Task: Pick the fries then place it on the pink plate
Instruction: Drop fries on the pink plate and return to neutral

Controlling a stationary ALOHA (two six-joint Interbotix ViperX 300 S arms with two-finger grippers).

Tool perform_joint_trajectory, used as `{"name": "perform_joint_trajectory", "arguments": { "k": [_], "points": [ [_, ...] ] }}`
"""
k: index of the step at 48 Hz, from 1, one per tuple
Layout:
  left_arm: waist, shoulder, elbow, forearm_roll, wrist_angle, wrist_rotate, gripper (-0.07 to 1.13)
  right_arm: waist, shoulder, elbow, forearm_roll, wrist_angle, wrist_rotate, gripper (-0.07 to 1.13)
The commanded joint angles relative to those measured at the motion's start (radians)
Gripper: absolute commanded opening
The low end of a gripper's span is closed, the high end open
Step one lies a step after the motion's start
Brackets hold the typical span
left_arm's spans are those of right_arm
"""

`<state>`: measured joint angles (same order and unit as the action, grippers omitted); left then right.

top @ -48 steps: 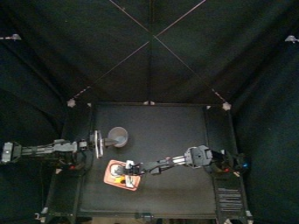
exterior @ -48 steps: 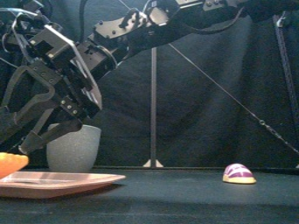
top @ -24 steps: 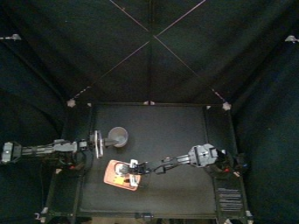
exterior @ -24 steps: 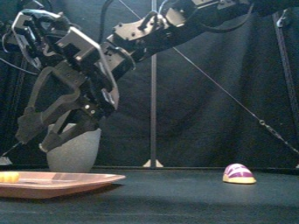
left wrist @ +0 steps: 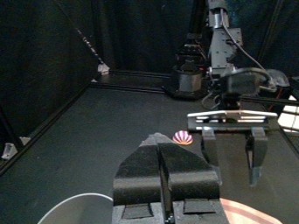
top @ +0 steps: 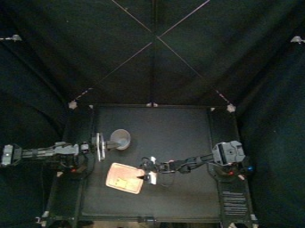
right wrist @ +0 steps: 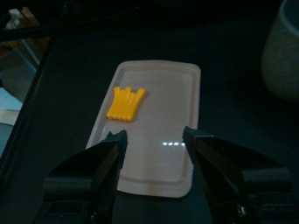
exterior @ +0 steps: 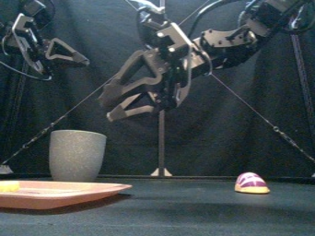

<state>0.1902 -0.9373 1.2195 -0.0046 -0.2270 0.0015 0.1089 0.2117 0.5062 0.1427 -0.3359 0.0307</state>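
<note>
Toward 7 o'clock from the middle of the table (top: 179, 191), the fries (right wrist: 126, 102) are lying flat on the pink plate (right wrist: 163, 166), with nothing touching them. The right tool (right wrist: 153, 136) is hovering over the plate with its jaws spread apart and gripping nothing. The fries are sitting just off to one side of it. The placing looks done, so the step in hand is probably getting clear. The tool is best rising straight up with its jaws spread, so no jaw is brushing the fries or catching the plate's rim. Only once high above the plate is a sideways move looking safe. The grey cup (exterior: 77, 155) is standing near the plate, at about 10 o'clock from the table's middle, and is worth avoiding. A small purple and yellow toy (exterior: 251, 182) is lying well apart, toward 3 o'clock. The left tool (left wrist: 163, 147) is resting at the table's 9 o'clock edge, jaws pressed together on nothing.
</note>
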Motion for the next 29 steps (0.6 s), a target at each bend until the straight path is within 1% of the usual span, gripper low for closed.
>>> {"name": "perform_joint_trajectory", "arguments": {
  "k": [1,9,13,24,29],
  "points": [
    [-0.002,0.000,-0.017,0.003,-0.008,0.002,0.01,-0.020,-0.112,0.094,-0.006,-0.087,0.002,0.89],
    [-0.002,-0.003,-0.025,0.003,-0.012,0.002,0.01,-0.067,-0.232,0.204,-0.006,-0.112,-0.002,0.89],
    [-0.002,-0.006,-0.026,0.003,-0.012,0.002,0.01,-0.084,-0.296,0.236,-0.021,-0.120,-0.005,0.89],
    [-0.002,-0.008,-0.026,0.005,-0.012,0.002,0.01,-0.109,-0.439,0.301,-0.150,-0.146,0.002,0.89],
    [-0.002,-0.008,-0.029,0.003,-0.017,0.002,0.01,-0.117,-0.465,0.325,-0.173,-0.161,0.009,0.89]
  ]
}}
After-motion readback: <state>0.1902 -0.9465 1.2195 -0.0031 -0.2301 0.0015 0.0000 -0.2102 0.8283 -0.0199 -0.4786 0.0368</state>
